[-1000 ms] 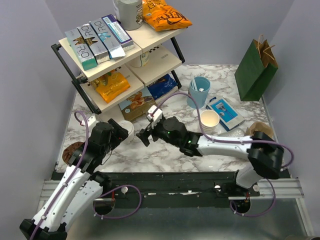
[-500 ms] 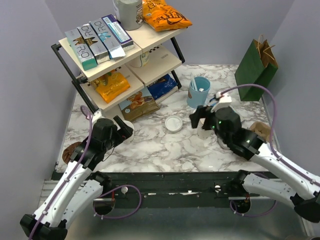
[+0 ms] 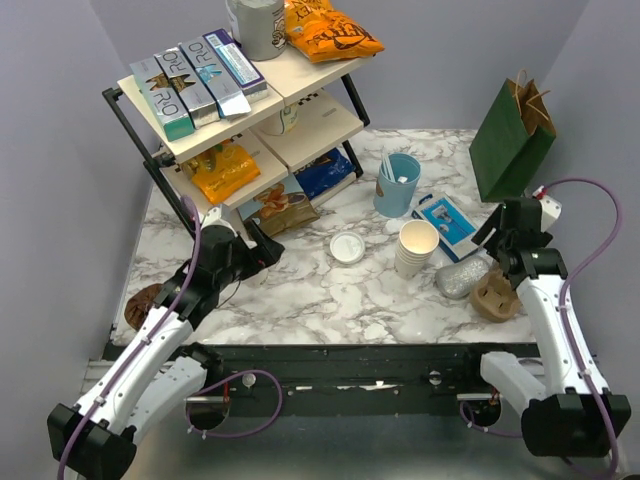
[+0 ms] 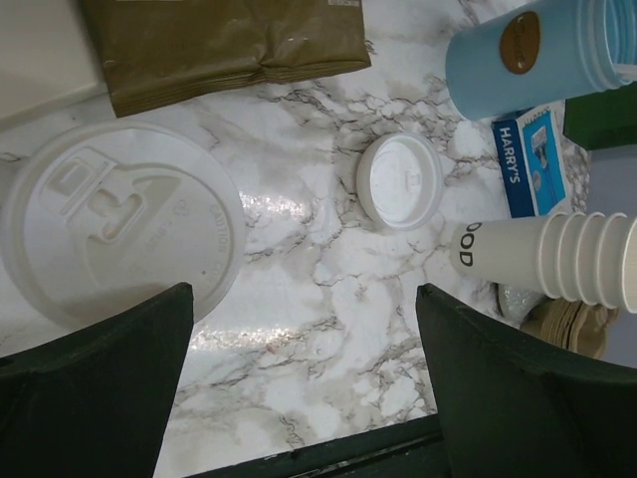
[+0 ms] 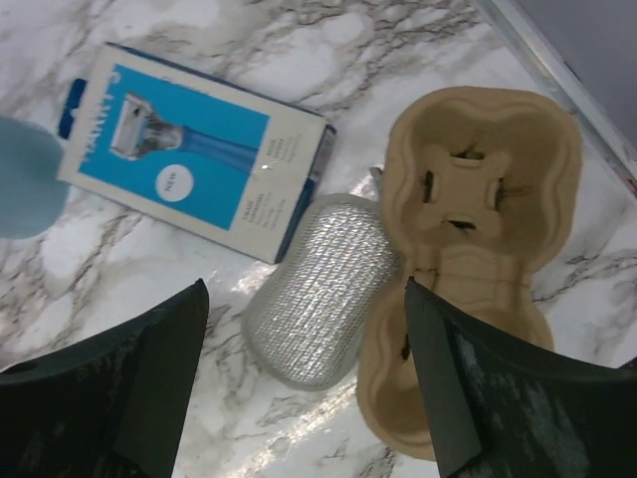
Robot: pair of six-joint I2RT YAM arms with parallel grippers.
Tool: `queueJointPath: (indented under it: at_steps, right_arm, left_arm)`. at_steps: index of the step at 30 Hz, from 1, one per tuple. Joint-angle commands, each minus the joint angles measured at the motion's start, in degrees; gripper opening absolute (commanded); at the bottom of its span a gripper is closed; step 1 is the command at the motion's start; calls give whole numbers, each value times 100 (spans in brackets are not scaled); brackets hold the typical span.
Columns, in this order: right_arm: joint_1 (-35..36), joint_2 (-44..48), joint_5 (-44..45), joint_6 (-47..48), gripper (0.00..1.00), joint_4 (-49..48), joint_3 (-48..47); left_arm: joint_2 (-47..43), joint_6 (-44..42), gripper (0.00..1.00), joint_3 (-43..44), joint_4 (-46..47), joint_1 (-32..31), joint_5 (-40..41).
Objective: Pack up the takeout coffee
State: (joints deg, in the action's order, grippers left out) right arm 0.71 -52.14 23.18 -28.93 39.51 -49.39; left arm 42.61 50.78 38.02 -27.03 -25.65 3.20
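The takeout coffee (image 4: 119,224) shows in the left wrist view as a round white lid seen from above, at the left, partly under my left finger. In the top view my left arm hides it. My left gripper (image 4: 304,294) (image 3: 262,250) hangs open over bare marble just right of that cup, with nothing between the fingers. My right gripper (image 5: 307,289) (image 3: 497,240) is open at the table's right side, above a silver mesh sponge (image 5: 318,304) and a brown moulded cup carrier (image 5: 468,249) (image 3: 497,295), holding nothing.
A loose white lid (image 3: 347,247) lies mid-table. Beside it stand a stack of lidless cream cups (image 3: 417,247), a light blue cup (image 3: 398,183) and a razor box (image 3: 450,225). A green paper bag (image 3: 512,140) stands back right, a snack shelf (image 3: 230,110) back left.
My right arm has swung from the table's centre over to the right side above the carrier, leaving the loose lid uncovered. My left gripper has crept forward and to the right.
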Motion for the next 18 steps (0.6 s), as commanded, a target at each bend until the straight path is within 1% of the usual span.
queueJointPath:
  at_steps: [1, 4, 5, 7, 8, 10, 11, 14, 16, 18]
  right_arm:
    - [-754, -384, -435, 186, 81, 242, -53]
    - [-1106, -683, -454, 203, 80, -74, 43]
    - [-1213, -814, -498, 177, 77, -92, 26]
    - [-1423, -1139, -542, 159, 75, -197, -18]
    - [-1459, -1236, -603, 159, 71, -267, -36]
    - [-1503, -1553, -727, 177, 68, -461, -141]
    - [-1512, -1658, -727, 203, 63, -461, -211]
    - [-1556, -1949, -455, 177, 60, -303, -344]
    - [-1591, -1993, -376, 195, 59, -417, -248]
    - [-1635, -2028, -393, 186, 56, -496, -229]
  left_arm:
    - [81, -393, 99, -181, 908, -45, -505]
    - [19, -429, 99, -295, 1207, -45, -522]
    - [2, -438, 99, -339, 1278, -45, -522]
    - [19, -447, 99, -427, 1436, -45, -487]
    - [80, -447, 99, -444, 1472, -45, -478]
    - [212, -447, 99, -462, 1560, -45, -434]
    - [387, -464, 99, -436, 1569, -45, -443]
    - [686, -534, 99, -313, 1569, -45, -566]
    - [748, -552, 99, -304, 1630, -45, -566]
    - [758, -570, 99, -348, 1709, -45, -558]
